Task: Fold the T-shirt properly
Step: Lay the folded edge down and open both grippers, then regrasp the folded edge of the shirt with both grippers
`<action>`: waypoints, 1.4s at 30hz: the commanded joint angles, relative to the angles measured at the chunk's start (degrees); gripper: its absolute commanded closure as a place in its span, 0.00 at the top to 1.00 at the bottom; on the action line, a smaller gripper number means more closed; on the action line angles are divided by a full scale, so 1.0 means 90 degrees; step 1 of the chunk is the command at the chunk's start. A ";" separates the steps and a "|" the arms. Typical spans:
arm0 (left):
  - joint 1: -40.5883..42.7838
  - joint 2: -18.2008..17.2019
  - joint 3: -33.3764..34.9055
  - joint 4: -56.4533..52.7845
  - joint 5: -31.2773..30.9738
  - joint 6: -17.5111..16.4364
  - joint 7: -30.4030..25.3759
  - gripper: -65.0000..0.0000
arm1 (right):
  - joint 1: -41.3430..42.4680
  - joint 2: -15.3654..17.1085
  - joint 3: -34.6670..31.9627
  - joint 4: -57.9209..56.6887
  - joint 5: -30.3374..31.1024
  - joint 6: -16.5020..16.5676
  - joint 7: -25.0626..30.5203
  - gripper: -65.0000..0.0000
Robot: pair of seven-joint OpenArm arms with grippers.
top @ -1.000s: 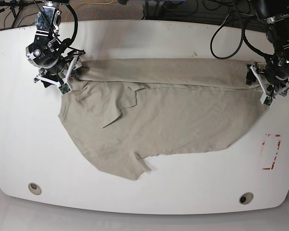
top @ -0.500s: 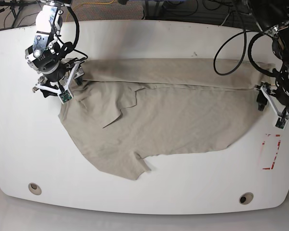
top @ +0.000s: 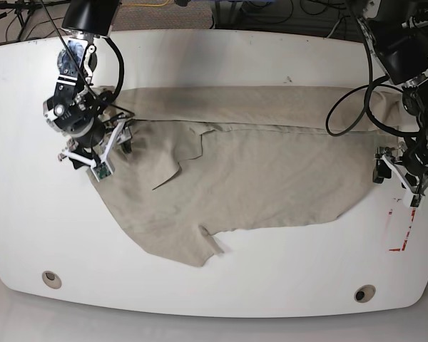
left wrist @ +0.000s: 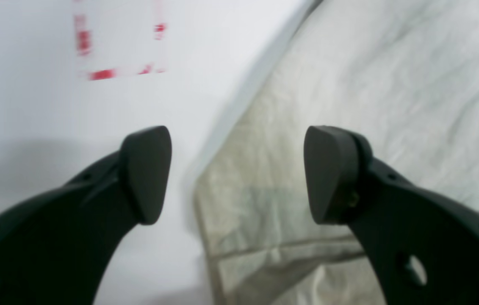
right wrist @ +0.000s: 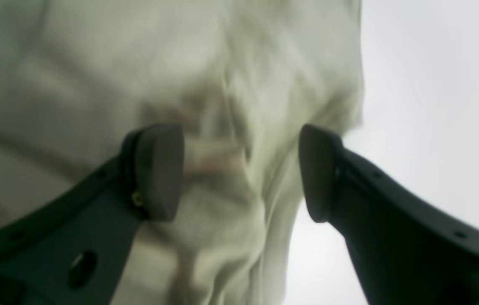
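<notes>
The beige T-shirt [top: 250,171] lies spread across the white table [top: 271,285], its far edge folded over toward the front in a long band. A sleeve flap lies on it left of middle. My right gripper [top: 94,162] hovers open over the shirt's left edge; in the right wrist view its fingers [right wrist: 159,169] straddle wrinkled cloth [right wrist: 95,76] without holding it. My left gripper [top: 401,177] stands open at the shirt's right edge. In the left wrist view the shirt's hem corner [left wrist: 264,220] lies below the gap between the fingers [left wrist: 146,173].
A red tape rectangle [top: 403,228] marks the table at the right, also seen as red tape [left wrist: 116,51] beyond my left gripper. Two round holes [top: 51,278] [top: 364,293] sit near the front edge. Cables hang behind the table's far edge.
Both arms have moved toward the table's front, away from the folded far band, the left one also outward past the shirt's edge. Both stay open and hold nothing.
</notes>
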State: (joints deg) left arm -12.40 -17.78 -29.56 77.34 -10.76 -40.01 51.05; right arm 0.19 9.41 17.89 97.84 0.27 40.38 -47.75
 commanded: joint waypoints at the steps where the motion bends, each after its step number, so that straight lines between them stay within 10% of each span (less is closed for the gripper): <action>1: -0.0141 -0.0237 -0.0032 -0.0090 -0.0059 0.0001 -0.0265 0.70 | 0.0453 0.0092 0.0039 -0.0239 0.0033 -0.0042 0.0231 0.63; 25: 0.0074 -0.0247 -0.0100 -0.0208 -0.0079 0.0001 -0.0431 0.70 | 0.3198 0.0796 0.0010 -0.4937 0.0033 -0.0042 0.2116 0.63; 42: 0.1168 0.0359 -0.0129 0.2283 -0.0098 0.0001 0.0165 0.69 | 0.1010 0.0327 0.0068 -0.0659 0.0033 -0.0042 -0.0170 0.63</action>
State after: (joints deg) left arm -2.31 -14.33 -30.57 94.70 -11.40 -40.12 53.19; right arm 10.28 12.10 18.28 87.44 0.08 39.90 -48.77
